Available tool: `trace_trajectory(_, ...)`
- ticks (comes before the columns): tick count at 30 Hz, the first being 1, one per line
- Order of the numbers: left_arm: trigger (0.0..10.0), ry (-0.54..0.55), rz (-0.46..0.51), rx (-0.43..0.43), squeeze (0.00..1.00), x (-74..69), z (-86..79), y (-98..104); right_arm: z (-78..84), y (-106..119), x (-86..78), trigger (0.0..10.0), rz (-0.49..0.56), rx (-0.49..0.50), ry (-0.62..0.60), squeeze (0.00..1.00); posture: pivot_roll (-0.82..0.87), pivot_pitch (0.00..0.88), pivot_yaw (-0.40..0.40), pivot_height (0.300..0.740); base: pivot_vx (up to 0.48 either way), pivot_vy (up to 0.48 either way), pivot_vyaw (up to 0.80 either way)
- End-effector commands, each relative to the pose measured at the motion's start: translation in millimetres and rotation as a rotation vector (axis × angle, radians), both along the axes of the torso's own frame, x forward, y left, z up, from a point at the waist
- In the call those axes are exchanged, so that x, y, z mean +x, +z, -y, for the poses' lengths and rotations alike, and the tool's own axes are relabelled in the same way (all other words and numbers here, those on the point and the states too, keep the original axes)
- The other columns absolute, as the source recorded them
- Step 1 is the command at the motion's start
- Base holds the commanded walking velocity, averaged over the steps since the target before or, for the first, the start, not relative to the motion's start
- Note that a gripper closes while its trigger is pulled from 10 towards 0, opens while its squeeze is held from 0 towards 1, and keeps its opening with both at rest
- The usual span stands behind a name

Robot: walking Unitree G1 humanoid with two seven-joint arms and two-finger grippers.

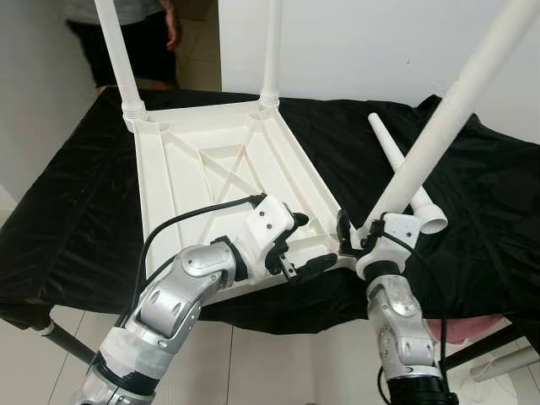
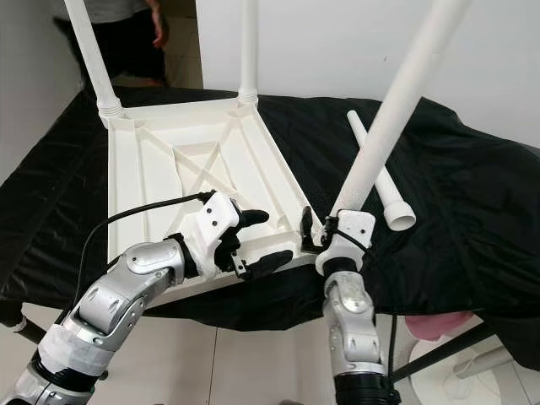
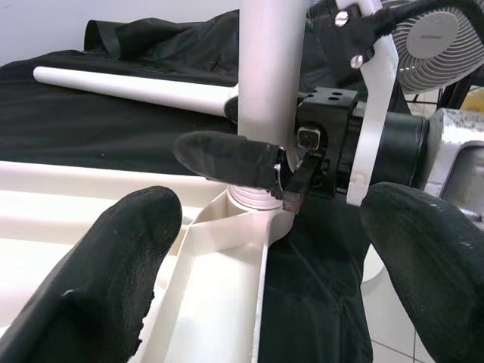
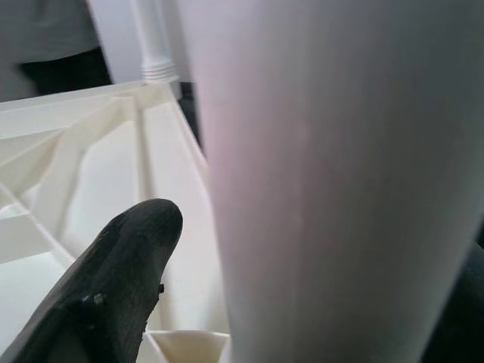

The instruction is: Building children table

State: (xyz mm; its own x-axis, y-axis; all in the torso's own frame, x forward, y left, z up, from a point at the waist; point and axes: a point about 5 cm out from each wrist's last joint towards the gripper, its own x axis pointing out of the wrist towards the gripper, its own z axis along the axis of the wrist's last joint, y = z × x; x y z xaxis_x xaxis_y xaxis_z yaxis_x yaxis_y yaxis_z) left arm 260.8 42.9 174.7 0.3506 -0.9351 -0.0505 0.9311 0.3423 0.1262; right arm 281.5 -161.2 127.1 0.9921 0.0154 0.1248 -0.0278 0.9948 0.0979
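The upturned tabletop (image 1: pixel 228 181) lies on the black-draped worktop (image 1: pixel 76 211), its near edge at the worktop's front edge. Two legs already stand in its far corners. The right pincer (image 1: pixel 359 240) stands open around a third leg (image 1: pixel 439 126), tilted, at the near right corner socket. The left pincer (image 1: pixel 295 246), fingers spread, hovers over the tabletop beside it. Next, I judge: straighten the leg and press it home. A fourth leg (image 1: pixel 405 173) lies loose near the worktop's right side.

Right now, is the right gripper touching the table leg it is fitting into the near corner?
Touching. The left wrist view shows the right gripper with its jaws open around the table leg just above the tabletop corner socket.
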Motion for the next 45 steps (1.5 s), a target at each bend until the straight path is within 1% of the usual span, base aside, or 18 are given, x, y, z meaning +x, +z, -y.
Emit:
trace_trajectory(1, 10.0, 0.017, 0.001, 0.009, 0.00, 0.8, -1.0, -1.2, 5.7, 3.8, 0.8, 10.0, 0.027, 0.002, 0.064, 0.13, -0.05, 0.000, -0.029, 0.740, 0.000, 0.000, 0.00)
trace_trajectory(2, 10.0, 0.017, 0.001, 0.009, 0.00, 0.8, -1.0, -1.2, 5.7, 3.8, 0.8, 10.0, 0.027, 0.002, 0.064, 0.13, -0.05, 0.000, -0.029, 0.740, 0.000, 0.000, 0.00)
trace_trajectory(3, 10.0, 0.016, 0.000, 0.010, 0.00, 0.8, -1.1, -1.4, 7.7, 5.5, 1.8, 10.0, 0.037, -0.001, 0.094, 0.00, -0.05, 0.000, -0.029, 0.740, 0.000, 0.000, 0.00)
trace_trajectory(5, 10.0, 0.016, 0.000, 0.010, 0.00, 0.8, -1.1, -1.4, 7.7, 5.5, 1.8, 10.0, 0.037, -0.001, 0.094, 0.00, -0.05, 0.000, -0.029, 0.740, 0.000, 0.000, 0.00)
trace_trajectory(10, 10.0, 0.018, 0.006, 0.012, 0.00, 2.4, -0.8, -0.9, 13.4, 12.8, 9.6, 10.0, 0.066, -0.041, 0.277, 0.00, -0.04, 0.000, -0.030, 0.740, 0.000, 0.000, 0.00)
trace_trajectory(14, 10.0, 0.022, 0.008, 0.011, 0.00, 2.9, -0.7, -0.4, 16.2, 14.4, 12.4, 10.0, 0.065, -0.066, 0.334, 0.00, -0.04, 0.000, -0.032, 0.740, 0.000, 0.000, 0.00)
trace_trajectory(20, 10.0, 0.032, 0.013, 0.011, 0.00, 3.3, -1.5, 0.0, 27.1, 6.6, 18.2, 10.0, -0.002, -0.144, 0.443, 0.00, -0.04, 0.000, -0.032, 0.740, 0.000, 0.000, 0.00)
trace_trajectory(21, 10.0, 0.034, 0.013, 0.011, 0.00, 3.4, -2.0, 0.2, 31.0, 2.8, 19.5, 8.7, -0.024, -0.167, 0.464, 0.00, -0.03, 0.000, -0.036, 0.740, 0.000, 0.000, 0.00)
trace_trajectory(23, 10.0, 0.034, 0.013, 0.011, 0.00, 3.4, -2.0, 0.2, 31.0, 2.8, 19.5, 8.7, -0.024, -0.167, 0.464, 0.00, -0.03, 0.000, -0.036, 0.740, 0.000, 0.000, 0.00)
trace_trajectory(24, 10.0, 0.036, 0.015, 0.011, 0.00, 3.6, -2.3, 0.4, 35.1, 0.0, 20.9, 3.5, -0.042, -0.176, 0.471, 0.00, -0.03, 0.000, -0.037, 0.740, 0.000, 0.000, 0.00)
trace_trajectory(26, 10.0, 0.036, 0.015, 0.011, 0.00, 3.6, -2.3, 0.4, 35.1, 0.0, 20.9, 3.5, -0.042, -0.176, 0.471, 0.00, -0.03, 0.000, -0.037, 0.740, 0.000, 0.000, 0.00)
trace_trajectory(27, 10.0, 0.039, 0.016, 0.012, 0.00, 3.7, -2.9, 0.3, 40.5, -4.0, 21.6, 0.0, -0.063, -0.184, 0.473, 0.00, -0.03, 0.000, -0.041, 0.740, 0.000, 0.000, 0.00)
trace_trajectory(29, 10.0, 0.042, 0.017, 0.014, 0.00, 2.9, -4.1, -0.6, 48.2, -10.0, 21.1, 0.0, -0.089, -0.188, 0.464, 0.00, -0.02, 0.000, -0.045, 0.740, 0.000, 0.000, 0.00)
trace_trajectory(37, 10.0, 0.049, 0.015, 0.011, 0.00, 3.2, -3.7, -1.4, 51.7, -15.4, 17.4, 0.0, -0.104, -0.181, 0.463, 0.00, -0.03, 0.000, -0.051, 0.740, 0.000, 0.000, 0.00)
trace_trajectory(38, 10.0, 0.050, 0.014, 0.010, 0.00, 3.8, -3.5, -1.6, 52.2, -15.4, 17.5, 2.9, -0.102, -0.178, 0.456, 0.00, -0.03, 0.000, -0.050, 0.740, 0.000, 0.000, 0.00)
trace_trajectory(39, 10.0, 0.051, 0.014, 0.010, 0.00, 4.5, -3.0, -1.6, 51.9, -14.4, 17.3, 10.0, -0.097, -0.170, 0.444, 0.00, -0.04, 0.000, -0.051, 0.740, 0.000, 0.000, 0.00)
trace_trajectory(43, 10.0, 0.050, 0.016, 0.007, 0.00, 4.1, -2.7, -1.2, 49.1, -12.7, 15.1, 10.0, -0.081, -0.143, 0.427, 0.00, -0.04, 0.000, -0.052, 0.740, 0.000, 0.000, 0.00)
trace_trajectory(45, 10.0, 0.049, 0.019, 0.008, 0.00, 3.9, -2.5, -1.4, 47.5, -13.9, 14.5, 10.0, -0.090, -0.173, 0.386, 0.00, -0.04, 0.000, -0.052, 0.740, 0.000, 0.000, 0.00)
